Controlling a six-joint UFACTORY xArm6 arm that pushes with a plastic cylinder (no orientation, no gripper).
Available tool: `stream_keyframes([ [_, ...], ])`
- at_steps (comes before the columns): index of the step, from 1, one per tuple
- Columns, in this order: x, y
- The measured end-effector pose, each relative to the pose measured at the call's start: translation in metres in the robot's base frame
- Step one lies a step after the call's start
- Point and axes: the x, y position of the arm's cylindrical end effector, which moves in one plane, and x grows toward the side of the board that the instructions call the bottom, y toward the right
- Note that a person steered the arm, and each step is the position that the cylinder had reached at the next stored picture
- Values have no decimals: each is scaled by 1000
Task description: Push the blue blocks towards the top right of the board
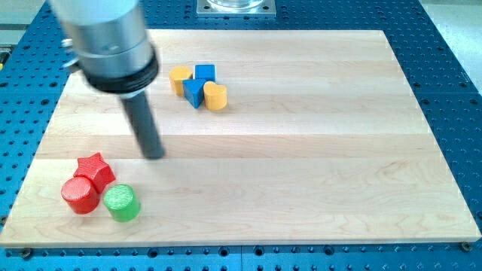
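- Currently my tip (155, 156) rests on the wooden board (316, 165), near left, well apart from the blue blocks.
- No gripper is fitted; the rod grasps nothing.
- Blue cube (204, 73) and blue block (194, 92) sit far, left of centre, touching a yellow cylinder (179, 79) and yellow heart (216, 96).
- Recommended: approach from their near-left side and push diagonally, keeping the yellows from wedging ahead.
- Blocks appear ribbed plastic; the board is smooth, pale wood.
- Red star (96, 169), red cylinder (80, 195) and green cylinder (122, 202) cluster near left.

The arm enters from the view's top left, its grey cylindrical housing blurred, and the dark rod slants down (leaning slightly rightward) to my tip (154, 155), resting on the surface.
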Motion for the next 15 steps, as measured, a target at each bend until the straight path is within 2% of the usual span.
stream_keyframes([
  [2, -97, 22],
  [4, -149, 50],
  [5, -177, 47],
  [6, -185, 45],
  [8, -174, 148],
  [9, -124, 116],
  [10, -101, 79],
  [13, -89, -39],
  [14, -108, -2],
  [15, -127, 60],
])
